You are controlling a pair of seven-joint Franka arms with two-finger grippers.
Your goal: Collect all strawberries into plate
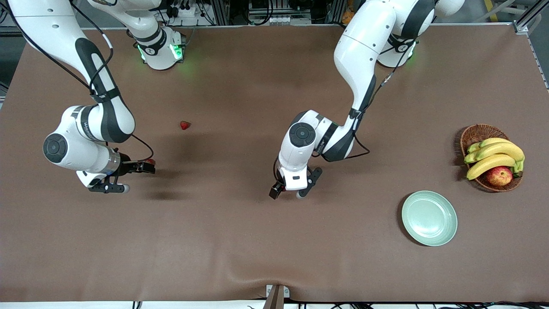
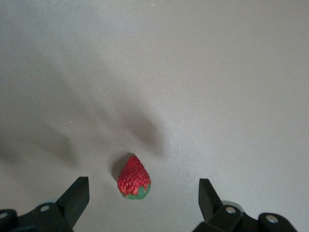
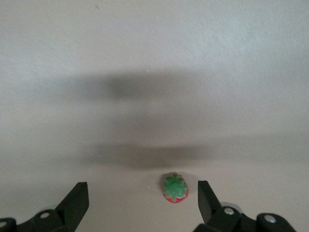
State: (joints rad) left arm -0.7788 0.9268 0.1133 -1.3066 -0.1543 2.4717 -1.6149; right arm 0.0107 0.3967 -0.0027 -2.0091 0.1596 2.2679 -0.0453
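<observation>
Three strawberries lie on the brown table. One strawberry (image 1: pixel 185 125) lies alone toward the right arm's end. A second strawberry (image 1: pixel 150 162) sits beside one finger of my right gripper (image 1: pixel 130 177), which is open and low over it; in the right wrist view this strawberry (image 3: pixel 175 188) lies cap-up between the fingers of the gripper (image 3: pixel 141 193). My left gripper (image 1: pixel 292 186) is open over the table's middle and hides the third berry; the left wrist view shows that strawberry (image 2: pixel 134 178) between the fingers of the gripper (image 2: pixel 142 191). The pale green plate (image 1: pixel 429 218) lies empty toward the left arm's end.
A brown wicker basket (image 1: pixel 475 133) with bananas (image 1: pixel 493 155) and a red-yellow apple (image 1: pixel 499 175) stands just farther from the front camera than the plate. A fold in the tablecloth (image 1: pixel 274 279) runs along the front edge.
</observation>
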